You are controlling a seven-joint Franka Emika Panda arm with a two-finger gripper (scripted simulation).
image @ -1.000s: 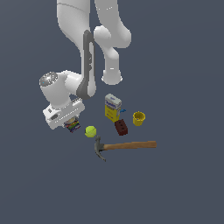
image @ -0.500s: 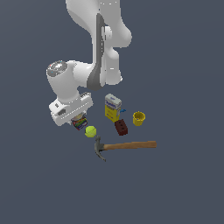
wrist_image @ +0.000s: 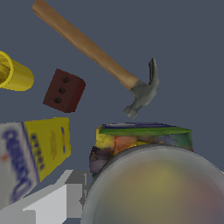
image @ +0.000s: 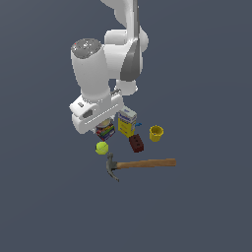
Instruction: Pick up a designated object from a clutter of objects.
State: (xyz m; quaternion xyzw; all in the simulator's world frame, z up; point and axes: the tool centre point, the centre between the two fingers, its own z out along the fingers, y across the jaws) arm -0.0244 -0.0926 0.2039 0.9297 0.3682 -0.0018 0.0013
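Observation:
The designated object, a short can (image: 106,132) with a multicoloured label, hangs under the white hand with my gripper (image: 104,128) shut on it. Its silvery top and label (wrist_image: 142,141) fill the near part of the wrist view, and one pale finger (wrist_image: 52,203) lies against its side. The can sits close beside the yellow-and-blue box (image: 126,122) and just above the tennis ball (image: 102,148) in the exterior view. The hand hides the fingertips in the exterior view. The rest of the clutter lies below and to the exterior view's right.
A wooden-handled hammer (image: 140,164) lies in front, its head (wrist_image: 142,94) near the can in the wrist view. A dark red brick block (image: 137,143) and a yellow cup (image: 156,133) sit to the exterior view's right of the box (wrist_image: 33,153).
The arm has swung towards the exterior view's right, and the can has travelled with the gripper from left of the tennis ball to beside the box. The other items have not moved.

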